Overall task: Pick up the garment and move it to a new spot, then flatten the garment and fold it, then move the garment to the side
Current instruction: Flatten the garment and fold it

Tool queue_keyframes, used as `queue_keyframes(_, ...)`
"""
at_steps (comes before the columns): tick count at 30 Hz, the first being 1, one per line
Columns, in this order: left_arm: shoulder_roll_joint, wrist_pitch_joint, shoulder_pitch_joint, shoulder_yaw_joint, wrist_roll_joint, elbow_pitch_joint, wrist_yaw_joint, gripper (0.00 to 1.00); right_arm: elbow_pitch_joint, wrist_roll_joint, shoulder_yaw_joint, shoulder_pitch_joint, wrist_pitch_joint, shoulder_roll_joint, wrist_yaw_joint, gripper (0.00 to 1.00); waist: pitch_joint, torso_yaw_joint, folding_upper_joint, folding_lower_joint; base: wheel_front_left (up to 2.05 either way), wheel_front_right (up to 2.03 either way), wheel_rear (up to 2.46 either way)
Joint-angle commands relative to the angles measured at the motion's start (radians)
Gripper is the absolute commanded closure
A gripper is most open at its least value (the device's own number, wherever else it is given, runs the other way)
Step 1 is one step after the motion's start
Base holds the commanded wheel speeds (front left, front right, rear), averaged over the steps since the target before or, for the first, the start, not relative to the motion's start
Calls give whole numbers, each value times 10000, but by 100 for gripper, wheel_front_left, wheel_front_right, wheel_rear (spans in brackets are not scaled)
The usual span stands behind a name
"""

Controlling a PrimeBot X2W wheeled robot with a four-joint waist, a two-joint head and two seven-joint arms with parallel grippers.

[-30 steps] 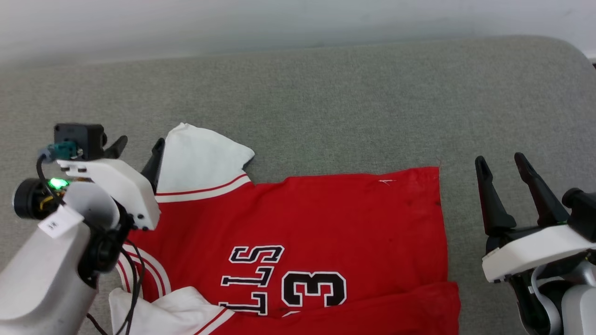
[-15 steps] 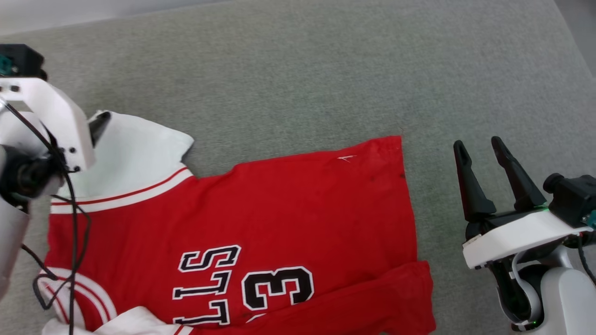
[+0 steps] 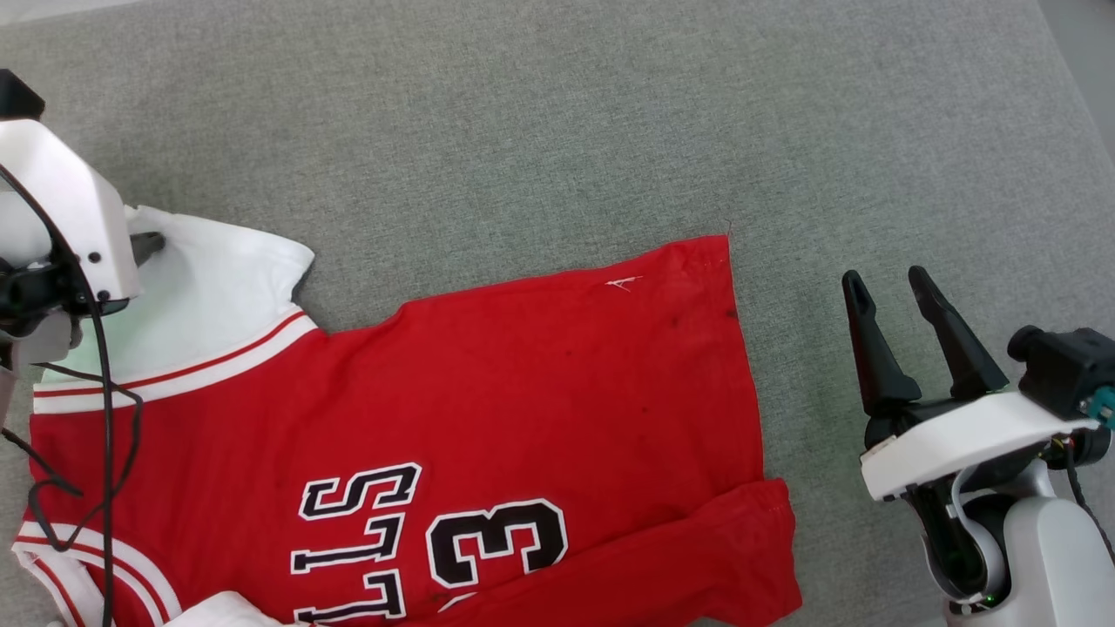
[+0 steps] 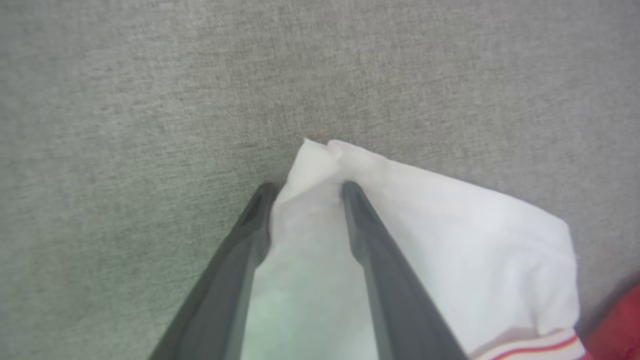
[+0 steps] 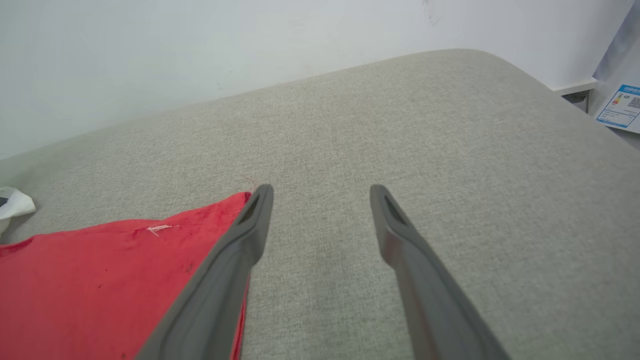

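Observation:
The garment [image 3: 523, 392], a red jersey with black white-outlined letters and a white short sleeve [image 3: 209, 296], lies spread on the grey cushion, its lower hem folded over at the bottom right. In the left wrist view my left gripper [image 4: 307, 190] straddles the sleeve's [image 4: 450, 240] far corner, jaws still apart with white fabric between them. One of its fingers [image 3: 148, 244] shows under the white wrist housing in the head view. My right gripper [image 3: 888, 283] stands open over bare cushion just right of the garment's hem corner [image 5: 100, 270], nothing between its fingers [image 5: 255, 225].
The grey cushion [image 3: 557, 131] stretches beyond the garment to a pale wall [image 5: 250, 50]. Its rounded right edge drops off near a blue-and-white label [image 5: 620, 107]. Black cables [image 3: 104, 366] hang from my left wrist over the jersey's shoulder.
The head camera has tilted down and shifted. My left gripper has come over the sleeve's corner and its jaws have narrowed. The right gripper has come lower, still beside the hem.

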Motion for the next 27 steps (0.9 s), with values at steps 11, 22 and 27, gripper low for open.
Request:
queue_keyframes(11,-588,-785,-154,-236,271,-122,-131,100,1354,1245,585,-1099,2699,-1146,-8,0,-299,563,-1,1,0,0,0)
queue_keyframes(22,-942,-1699,-755,-196,432,-1083,-472,100,2237,2471,1921,-2916,5320,-2544,-8,0,-175,1674,-1,1,0,0,0)
queue_keyframes(27,-1127,-1873,-862,-329,508,-1425,-569,100,2911,2634,2508,-3705,6119,-2887,-8,0,9,2072,-1,1,0,0,0)
